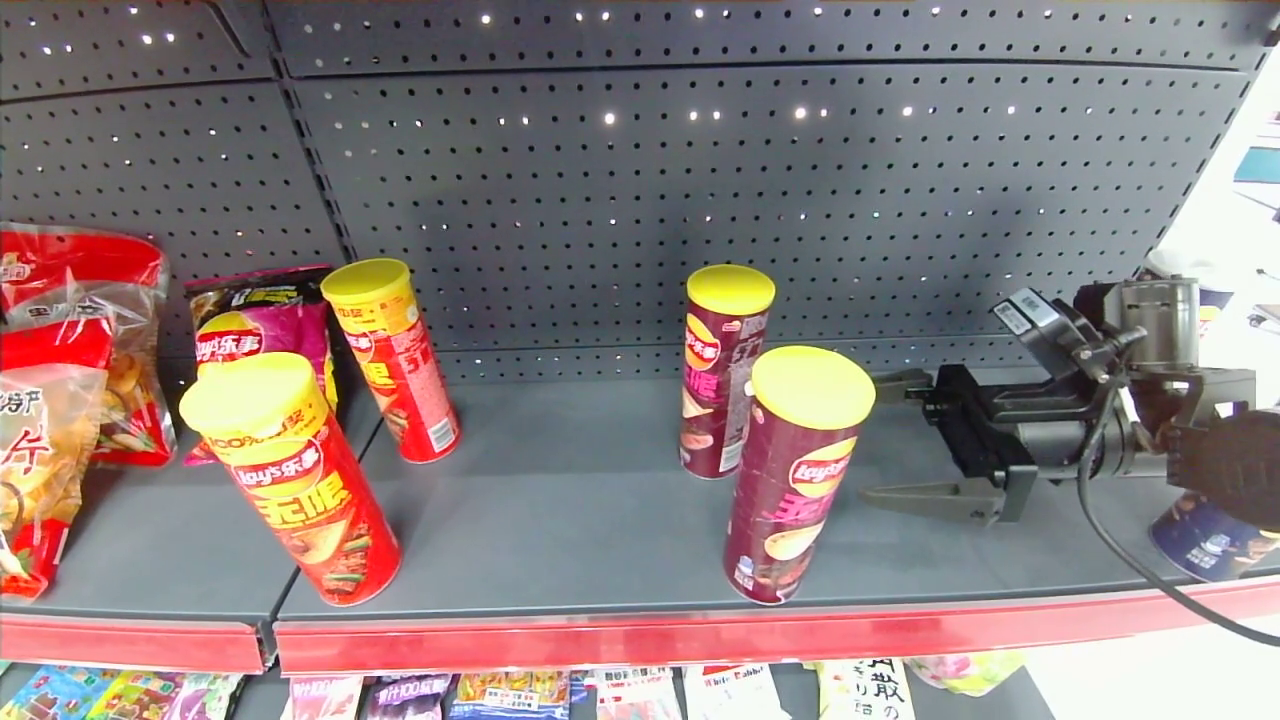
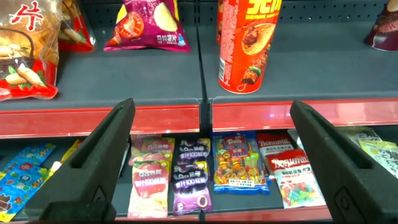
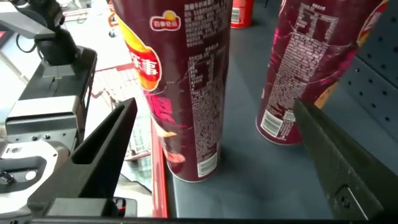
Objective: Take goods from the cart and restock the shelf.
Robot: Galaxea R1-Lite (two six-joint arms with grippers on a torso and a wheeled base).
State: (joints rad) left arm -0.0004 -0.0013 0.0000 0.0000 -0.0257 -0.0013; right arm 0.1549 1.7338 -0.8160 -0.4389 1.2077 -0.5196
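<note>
Maroon chip can [image 1: 795, 480] stands upright near the front lip of the grey shelf [image 1: 560, 510], long axis vertical, yellow lid up. Snack bags [image 1: 60, 380] lean at the shelf's left end. A second maroon can [image 1: 725, 370] stands just behind the first, and two red cans [image 1: 300, 490] stand upright further left. Right gripper [image 1: 878, 440] sits just beside the front can on its right, fingers spread wide, gripping nothing. Left gripper [image 2: 211, 106] hangs before the shelf's red edge, likewise wide and empty.
</note>
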